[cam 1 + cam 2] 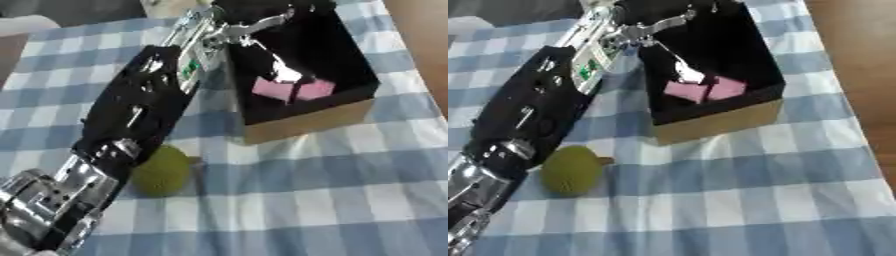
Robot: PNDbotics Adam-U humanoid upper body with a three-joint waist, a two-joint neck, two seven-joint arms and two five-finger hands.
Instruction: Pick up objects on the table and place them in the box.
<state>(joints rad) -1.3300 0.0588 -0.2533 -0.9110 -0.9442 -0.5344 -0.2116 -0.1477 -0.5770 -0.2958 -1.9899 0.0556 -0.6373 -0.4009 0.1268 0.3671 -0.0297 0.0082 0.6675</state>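
Note:
My left arm comes in from the lower left and reaches up over the box (308, 122), a cardboard box with a black inside. My left hand (238, 30) hangs above the box's opening with its fingers (273, 59) spread and straight, one pointing down toward a pink object (294, 89) lying on the box floor. I cannot tell whether the fingertip touches it. A round green fruit (570, 170) lies on the cloth beside my forearm, in front of the box's left corner. My right hand shows in neither view.
A blue and white checked cloth (332, 200) covers the table. Brown wood (868, 75) shows past the cloth's right edge. A pale shape (26, 24) sits at the far left corner.

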